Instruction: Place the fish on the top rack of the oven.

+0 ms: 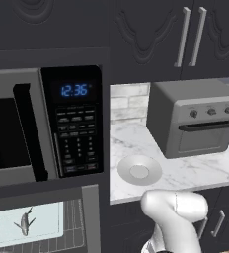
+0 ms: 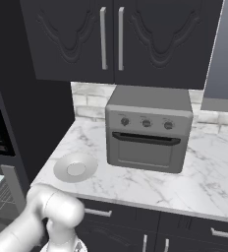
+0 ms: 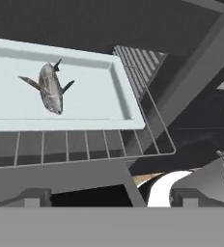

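Ahead of the gripper (image 3: 104, 200), past its two dark finger tips, the wire grid of the top rack (image 3: 85, 144) reaches out of the oven (image 1: 89, 210) and carries a pale tray (image 3: 94, 103). The tips stand well apart with nothing between them, so the tool is released and carries no load. Further out from the tool, the fish (image 3: 51, 89) lies on the tray floor, near its far side, with its forked tail toward the back wall and its body clear of the tray lips. The left base view agrees: the fish (image 1: 24, 223) rests on the pale tray, low under the microwave (image 1: 47, 123).

By this showing the placing looks done, and the danger lies in going back in. The finger tips sit well back from the front bar of the rack, clear of the oven's frame; only a careless swing back in could catch the wire, jolt the tray and send the fish sliding off. Off to the side on the marble counter (image 1: 195, 170), the round plate (image 1: 139, 170) and toaster oven (image 1: 195, 121) stand well apart from the tool.
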Robot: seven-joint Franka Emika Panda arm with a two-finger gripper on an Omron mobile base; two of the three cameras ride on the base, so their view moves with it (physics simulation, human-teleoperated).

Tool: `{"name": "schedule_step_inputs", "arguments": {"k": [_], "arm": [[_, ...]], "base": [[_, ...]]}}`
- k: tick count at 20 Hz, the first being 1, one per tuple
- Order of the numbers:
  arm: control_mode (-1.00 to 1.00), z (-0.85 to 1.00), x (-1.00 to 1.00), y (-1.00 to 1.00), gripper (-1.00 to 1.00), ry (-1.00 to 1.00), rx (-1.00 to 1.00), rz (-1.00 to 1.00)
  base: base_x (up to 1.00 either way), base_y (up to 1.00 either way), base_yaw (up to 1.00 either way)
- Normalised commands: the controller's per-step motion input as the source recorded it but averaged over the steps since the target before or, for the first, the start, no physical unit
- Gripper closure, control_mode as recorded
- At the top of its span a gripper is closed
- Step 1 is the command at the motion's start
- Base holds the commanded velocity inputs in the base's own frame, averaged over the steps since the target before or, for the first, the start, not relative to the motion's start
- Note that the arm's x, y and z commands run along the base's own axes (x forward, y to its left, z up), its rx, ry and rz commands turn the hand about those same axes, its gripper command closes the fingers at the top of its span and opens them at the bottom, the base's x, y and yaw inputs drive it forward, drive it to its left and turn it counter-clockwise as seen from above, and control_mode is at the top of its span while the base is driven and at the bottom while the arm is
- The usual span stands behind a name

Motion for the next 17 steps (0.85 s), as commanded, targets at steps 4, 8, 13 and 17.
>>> {"name": "schedule_step_inputs", "arguments": {"k": [4,8,13,17], "arm": [[-1.00,0.26,-0.87,-1.00,-1.00,-0.06,0.21,-0.07],[-1.00,0.31,-0.32,-1.00,-1.00,-0.01,0.30,-0.01],[-1.00,0.04,-0.03,-1.00,-1.00,0.00,0.27,0.00],[-1.00,0.04,0.00,-0.99,-1.00,0.04,0.25,0.00]], "base": [[0.00,0.00,0.00],[0.00,0.00,0.00],[0.00,0.00,0.00],[0.00,0.00,0.00]]}}
